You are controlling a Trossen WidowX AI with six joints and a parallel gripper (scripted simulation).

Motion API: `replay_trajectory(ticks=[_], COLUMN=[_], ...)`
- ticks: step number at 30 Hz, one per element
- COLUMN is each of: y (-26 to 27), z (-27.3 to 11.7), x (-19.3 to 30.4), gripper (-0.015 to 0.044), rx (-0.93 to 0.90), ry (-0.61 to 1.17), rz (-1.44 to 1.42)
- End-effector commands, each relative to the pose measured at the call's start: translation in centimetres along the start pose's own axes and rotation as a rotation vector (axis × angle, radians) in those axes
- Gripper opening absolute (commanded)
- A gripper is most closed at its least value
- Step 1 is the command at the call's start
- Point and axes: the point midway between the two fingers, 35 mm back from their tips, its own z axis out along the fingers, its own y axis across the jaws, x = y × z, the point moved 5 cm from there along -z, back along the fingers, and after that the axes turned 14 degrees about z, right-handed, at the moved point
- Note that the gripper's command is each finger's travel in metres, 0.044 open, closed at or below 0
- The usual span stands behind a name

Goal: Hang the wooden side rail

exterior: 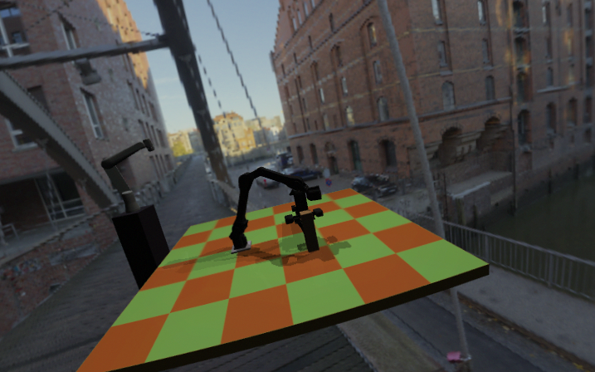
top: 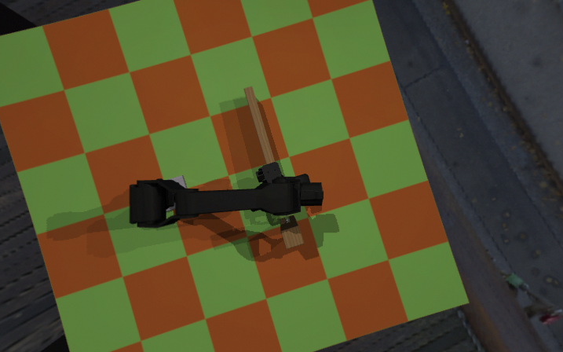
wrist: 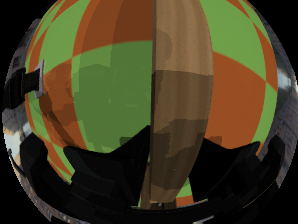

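The wooden side rail (top: 257, 120) (wrist: 182, 57) is a long narrow board on edge, reaching up and slightly left from under the arm in the top view. My gripper (wrist: 165, 129) is shut on the rail, with black fingers on both sides. The headboard post (top: 292, 239) (exterior: 309, 233) stands upright beyond the rail's near end; in the exterior view it is in front of the gripper. The rail's near end is close to the post. The hooks, slot and pins are hidden, so seating cannot be told. Whether the rail's far end touches the table is unclear.
The green and orange checkered table (top: 396, 284) (exterior: 327, 300) carries the arm (top: 226, 201) (exterior: 243, 198), which reaches over the rail and hides the joint in the top view. Another dark arm (exterior: 121, 159) is on a black pedestal (exterior: 139, 240) beyond the table's left edge.
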Motion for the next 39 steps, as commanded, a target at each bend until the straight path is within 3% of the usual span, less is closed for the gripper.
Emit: replay_trajectory(ticks=[1, 39], y=[-0.03, -0.27], z=[-0.02, -0.24], x=[0.11, 0.41], gripper=[0.0000, 0.0000], rx=[0.005, 0.005], ry=[0.001, 0.001], rz=[-0.002, -0.002])
